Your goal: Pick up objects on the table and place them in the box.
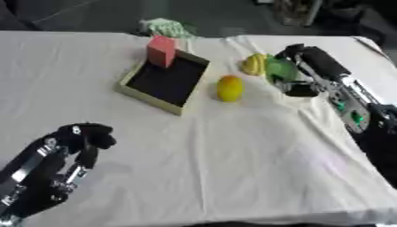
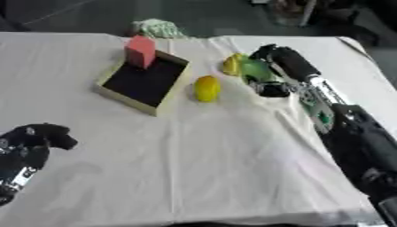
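Shallow box (image 1: 165,81), cream-walled with a dark floor, lying askew on the white-clothed table (image 1: 232,168) left of centre. A pink block (image 1: 161,51) stands upright at the box's far corner; whether it rests inside or on the rim cannot be told. Just right of the box, apart from it, a yellow round fruit (image 1: 229,88) lies on the cloth. Farther right and toward the far edge, a green object (image 1: 281,68) is held up off the table with a yellow, ribbed object (image 1: 254,64) touching its left side. The right robot hand (image 2: 267,73) comes in from the right, its fingers curled round the green object, with a dark fingertip above the cloth just in front of it. The left robot hand (image 1: 81,137) shows near the lower left corner, well apart from all objects, its fingers curled inward and holding nothing. A crumpled green-and-white bundle (image 1: 167,27) lies at the table's far edge behind the box.
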Action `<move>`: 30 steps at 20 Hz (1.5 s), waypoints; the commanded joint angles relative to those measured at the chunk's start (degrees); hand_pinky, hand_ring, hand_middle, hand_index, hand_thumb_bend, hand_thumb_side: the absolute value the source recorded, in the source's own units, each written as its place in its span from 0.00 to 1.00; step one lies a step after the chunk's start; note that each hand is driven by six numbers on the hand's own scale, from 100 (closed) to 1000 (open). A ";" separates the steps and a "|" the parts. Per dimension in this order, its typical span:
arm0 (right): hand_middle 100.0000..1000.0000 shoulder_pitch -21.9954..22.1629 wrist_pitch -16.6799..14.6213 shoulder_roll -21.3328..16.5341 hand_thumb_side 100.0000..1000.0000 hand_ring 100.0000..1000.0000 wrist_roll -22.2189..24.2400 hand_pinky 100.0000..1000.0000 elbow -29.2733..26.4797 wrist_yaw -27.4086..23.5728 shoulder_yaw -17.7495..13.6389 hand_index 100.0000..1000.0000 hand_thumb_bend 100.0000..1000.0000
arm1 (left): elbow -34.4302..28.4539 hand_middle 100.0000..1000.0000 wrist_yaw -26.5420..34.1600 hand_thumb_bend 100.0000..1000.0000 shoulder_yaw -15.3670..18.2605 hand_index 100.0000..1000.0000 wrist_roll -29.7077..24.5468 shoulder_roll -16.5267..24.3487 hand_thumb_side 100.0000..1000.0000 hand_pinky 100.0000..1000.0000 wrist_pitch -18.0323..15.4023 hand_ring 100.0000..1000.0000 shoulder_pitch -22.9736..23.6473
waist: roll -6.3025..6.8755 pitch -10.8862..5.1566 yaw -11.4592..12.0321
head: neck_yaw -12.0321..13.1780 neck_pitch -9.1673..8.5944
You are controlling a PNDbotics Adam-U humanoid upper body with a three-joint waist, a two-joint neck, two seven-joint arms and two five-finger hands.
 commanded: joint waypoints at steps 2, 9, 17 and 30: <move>0.13 -3.60 -1.02 -0.30 0.13 0.26 2.90 0.05 -4.94 -3.65 2.55 0.35 0.00 | -1.24 0.60 0.29 0.00 -0.20 0.79 -0.14 0.12 0.57 0.73 0.09 0.70 -0.78 | 0.19 -0.81 0.17 | -0.47 0.27; 0.18 -10.98 -4.39 3.12 0.12 0.31 8.85 0.12 -5.75 -9.73 8.12 0.41 0.00 | -1.24 0.60 0.83 0.00 -0.61 0.79 -0.65 -0.36 0.56 0.73 -0.42 0.70 -1.31 | 1.33 -0.48 1.50 | -1.72 0.27; 0.33 -17.56 -4.96 7.72 0.05 0.42 15.89 0.37 2.14 -13.83 6.63 0.58 0.00 | -1.24 0.60 1.52 0.00 -1.52 0.79 -1.64 -1.27 0.55 0.73 -0.97 0.70 -2.54 | 2.86 0.58 4.16 | -3.85 0.27; 0.50 -19.85 -0.97 11.45 0.02 0.52 6.75 0.46 10.23 -2.50 3.45 0.78 0.00 | -1.24 0.60 2.51 0.00 -2.31 0.79 -2.70 -1.85 0.55 0.73 -1.30 0.70 -3.86 | 3.55 1.42 7.39 | -6.87 0.27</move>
